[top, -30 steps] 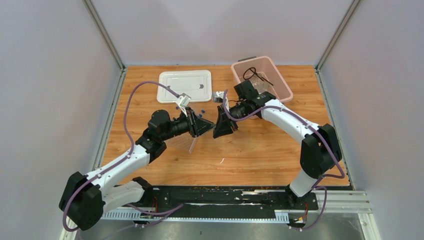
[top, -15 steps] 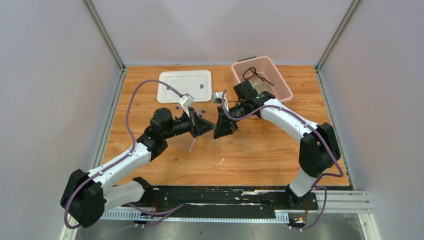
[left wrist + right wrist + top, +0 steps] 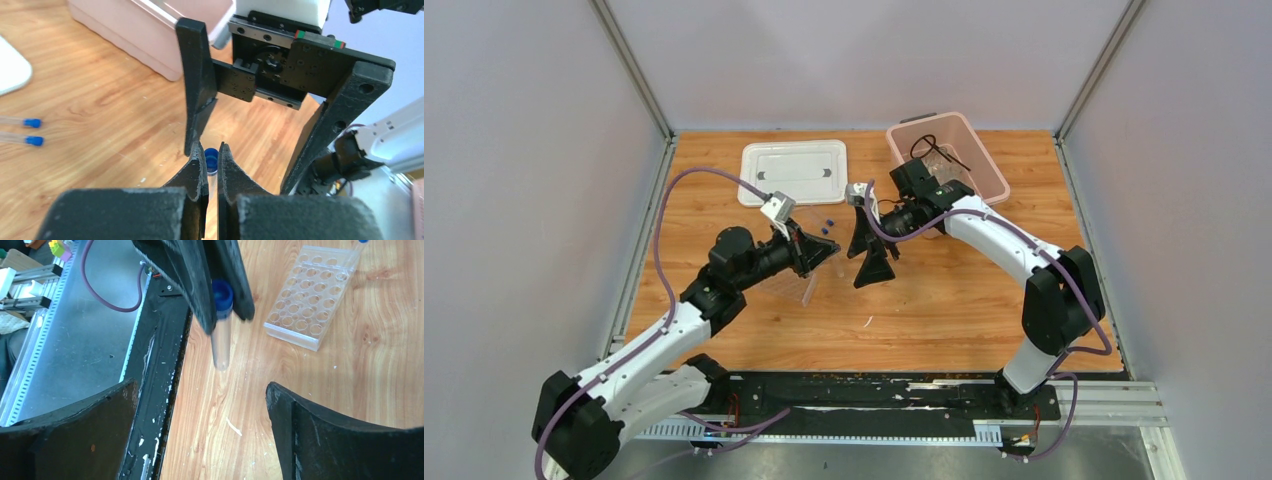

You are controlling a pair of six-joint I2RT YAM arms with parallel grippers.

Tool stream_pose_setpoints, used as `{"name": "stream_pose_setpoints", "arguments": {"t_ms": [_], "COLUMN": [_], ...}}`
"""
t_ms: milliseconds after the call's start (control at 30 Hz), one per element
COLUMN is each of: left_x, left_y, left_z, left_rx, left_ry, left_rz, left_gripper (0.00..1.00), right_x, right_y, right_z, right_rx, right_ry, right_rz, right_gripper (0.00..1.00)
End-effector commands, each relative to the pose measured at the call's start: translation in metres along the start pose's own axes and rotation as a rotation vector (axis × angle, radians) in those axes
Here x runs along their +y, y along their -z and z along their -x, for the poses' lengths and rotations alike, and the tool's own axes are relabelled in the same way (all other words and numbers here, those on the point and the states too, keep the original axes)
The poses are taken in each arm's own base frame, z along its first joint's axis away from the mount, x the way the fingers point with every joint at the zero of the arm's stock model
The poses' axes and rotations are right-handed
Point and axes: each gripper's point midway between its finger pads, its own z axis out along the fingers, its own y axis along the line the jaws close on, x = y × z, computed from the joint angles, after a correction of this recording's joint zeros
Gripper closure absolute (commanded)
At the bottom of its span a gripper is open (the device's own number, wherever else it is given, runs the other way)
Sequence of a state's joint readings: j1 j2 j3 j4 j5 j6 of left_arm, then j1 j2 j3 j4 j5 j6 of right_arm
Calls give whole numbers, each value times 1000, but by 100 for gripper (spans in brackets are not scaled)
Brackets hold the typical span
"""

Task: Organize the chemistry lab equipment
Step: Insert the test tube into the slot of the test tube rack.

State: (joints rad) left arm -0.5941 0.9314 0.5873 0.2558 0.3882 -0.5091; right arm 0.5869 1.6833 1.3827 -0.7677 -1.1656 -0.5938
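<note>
Left gripper [image 3: 211, 156]: jaws pinched together on a blue-capped tube [image 3: 221, 325], gripped just under the cap. The clear body hangs free, off the table [image 3: 944, 300].

Right gripper [image 3: 201, 386]: jaws spread wide, one on either side of the tube, neither touching it as far as the wrist views show.

Clear tube rack [image 3: 310, 295] lies flat on the wood, near the left gripper. Two more blue-capped tubes [image 3: 22, 131] lie loose on the table near the white lid [image 3: 794, 172].

Handling, by judgement:
- The tube is light, stiff, smooth plastic, so expect it to slip or swing in a pinch this high up.
- Keep your hold at the neck below the cap. That leaves the bottom end free to enter a well.
- The rack looks light too, and it may slide if you push the tube in off-centre.
</note>
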Motion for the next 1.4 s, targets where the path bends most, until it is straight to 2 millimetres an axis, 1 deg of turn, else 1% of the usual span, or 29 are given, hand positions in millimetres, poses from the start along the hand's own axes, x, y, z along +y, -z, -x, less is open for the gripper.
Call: {"name": "stream_pose_setpoints", "arguments": {"t_ms": [0,67,133,233,400,600,700,867,933,1367], "left_x": [34,54,70,88,111,148,162,173,176,186], "left_y": [11,17,22,28,41,65,75,80,78,71], "left_z": [4,-1,-6,-6,-1,-9,-13,-12,-11,-20], "left_rx": [-53,-54,-59,-97,-184,-216,-233,-273,-283,-263], "left_ry": [-90,-95,-101,-114,-139,-157,-161,-189,-196,-219], "left_rz": [179,281,357,447,567,779,859,914,920,932], "left_gripper": [100,100,100,100,100,100,100,100,100,100], "right_x": [-2,-5,-7,-9,-12,-13,-14,-14,-14,-13], "right_y": [6,8,9,11,10,9,8,7,6,4], "right_z": [16,15,16,15,14,12,11,10,9,8], "right_rx": [4,12,12,14,17,21,23,24,24,30], "right_ry": [90,99,116,130,122,108,107,101,101,100], "right_rz": [-50,-79,-105,-132,-133,-127,-127,-123,-120,-112], "right_gripper": [1,1,1,1,1,1,1,1,1,1]}}
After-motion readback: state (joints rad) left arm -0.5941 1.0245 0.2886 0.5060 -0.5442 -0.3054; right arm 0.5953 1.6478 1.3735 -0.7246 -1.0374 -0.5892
